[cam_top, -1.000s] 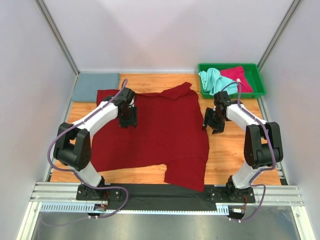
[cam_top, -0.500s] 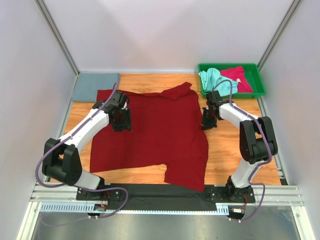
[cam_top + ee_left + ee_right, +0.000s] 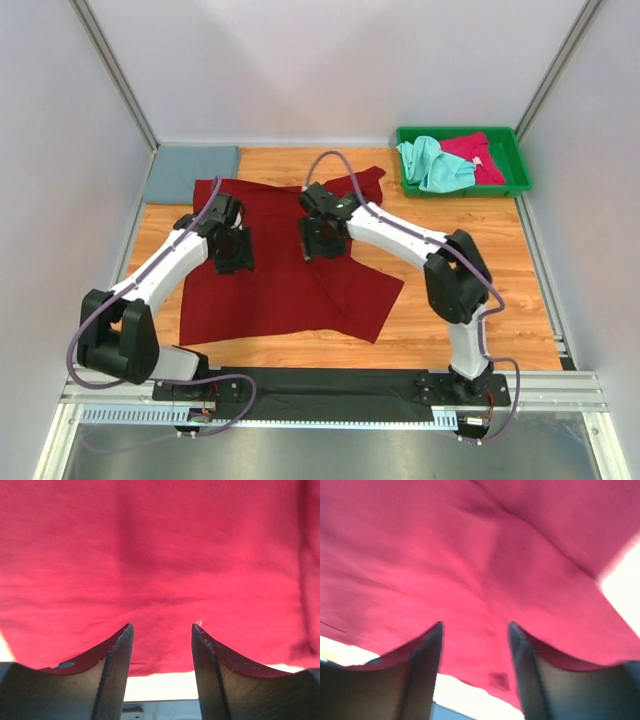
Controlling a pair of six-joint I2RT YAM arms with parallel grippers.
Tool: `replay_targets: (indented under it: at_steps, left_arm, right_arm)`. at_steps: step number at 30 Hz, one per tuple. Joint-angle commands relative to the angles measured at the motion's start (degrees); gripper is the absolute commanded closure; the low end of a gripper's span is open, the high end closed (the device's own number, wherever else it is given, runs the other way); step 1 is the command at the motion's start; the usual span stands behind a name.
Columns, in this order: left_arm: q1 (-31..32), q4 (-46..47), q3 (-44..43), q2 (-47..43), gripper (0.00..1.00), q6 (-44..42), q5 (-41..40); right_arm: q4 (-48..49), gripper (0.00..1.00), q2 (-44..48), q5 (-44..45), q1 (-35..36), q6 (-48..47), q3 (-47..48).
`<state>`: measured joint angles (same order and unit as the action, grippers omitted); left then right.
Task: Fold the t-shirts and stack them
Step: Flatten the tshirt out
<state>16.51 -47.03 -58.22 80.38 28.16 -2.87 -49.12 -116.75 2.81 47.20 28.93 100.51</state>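
With left gripper [image 3: 162, 626] and right gripper [image 3: 475, 624] parted, empty, the limp dark red t-shirt [image 3: 290, 295] is best pinched by its hem.

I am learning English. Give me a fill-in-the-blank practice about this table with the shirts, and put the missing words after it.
1. The shirt spread on the table is dark ____.
2. The green tray holds ____ shirts.
3. The folded grey-blue shirt lies in the far ____ corner.
4. The left gripper and the right gripper both have ____ jaws.
Missing words: red, two, left, open.
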Motion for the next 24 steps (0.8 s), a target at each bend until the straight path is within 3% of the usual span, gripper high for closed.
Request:
replay_targets:
  at_steps: [1, 4, 9, 16, 24]
  left_arm:
    - [0.2, 4.5, 3.4, -4.7, 0.42, 0.5, 11.1]
    - [1.1, 11.8, 7.3, -7.6, 0.39, 2.4, 20.7]
    - [6.1, 18.2, 5.4, -4.7, 0.35, 4.6, 21.9]
    - [8.3, 24.0, -6.1, 12.7, 0.34, 6.6, 20.9]
    - [9.3, 15.2, -23.9, 27.5, 0.30, 4.2, 16.3]
  right_arm:
    - [0.9, 0.40, 10.9, -4.1, -11.2, 0.8, -10.5]
    - [5.1, 0.36, 14.8, -8.7, -18.3, -0.4, -14.4]
    - [11.6, 0.37, 10.9, -18.6, -28.2, 1.7, -15.4]
    - [17.3, 0.44, -1.5, -23.5, -29.8, 9.2, -5.9]
    - [17.0, 0.46, -9.6, -23.8, -30.0, 13.4, 0.6]
